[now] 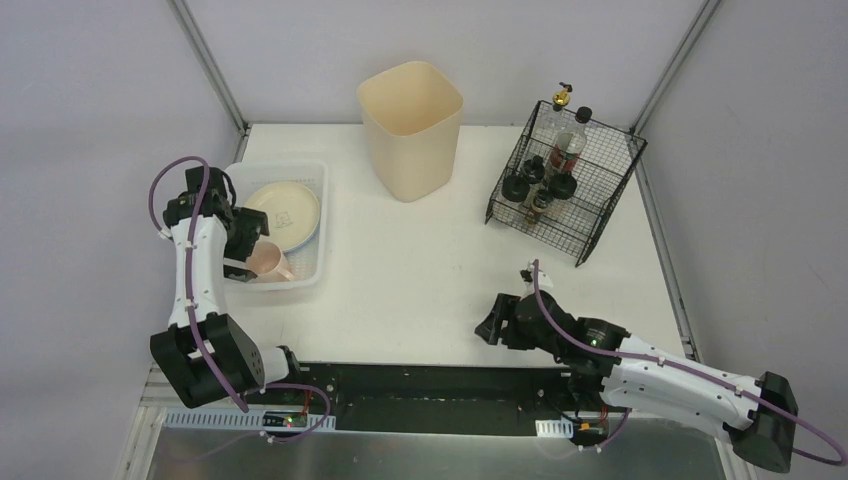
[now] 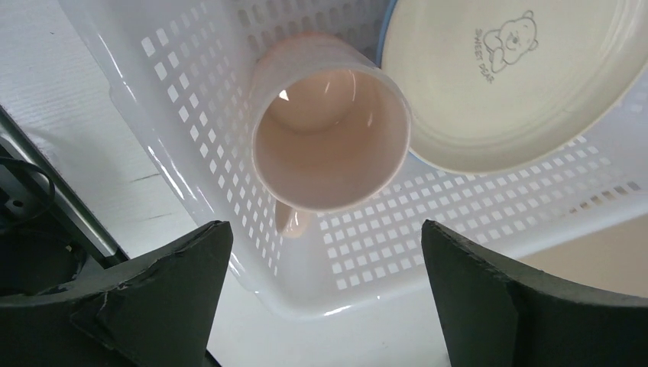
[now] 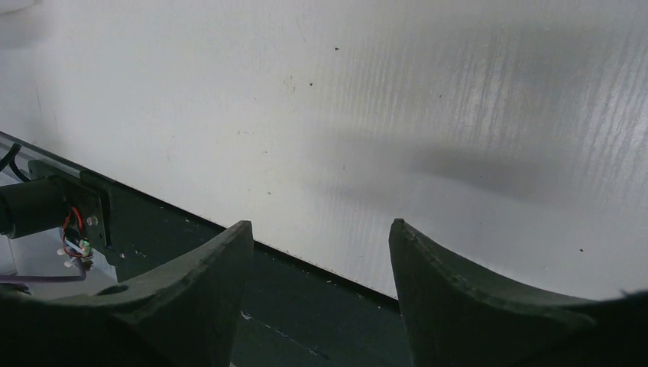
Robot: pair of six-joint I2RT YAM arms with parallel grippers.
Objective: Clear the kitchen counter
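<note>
Nearest us, the right gripper hovered low over the front edge of the kitchen counter, its jaws parted wide with nothing between them. The counter, white and flat, filled the middle of the overhead view. At its left side the left gripper hung above a white perforated basket, jaws spread wide and empty. Below it a pink cup stood upright, its rim against a cream plate. Farther back stood a cream bin, and far right a black wire rack held bottles.
</note>
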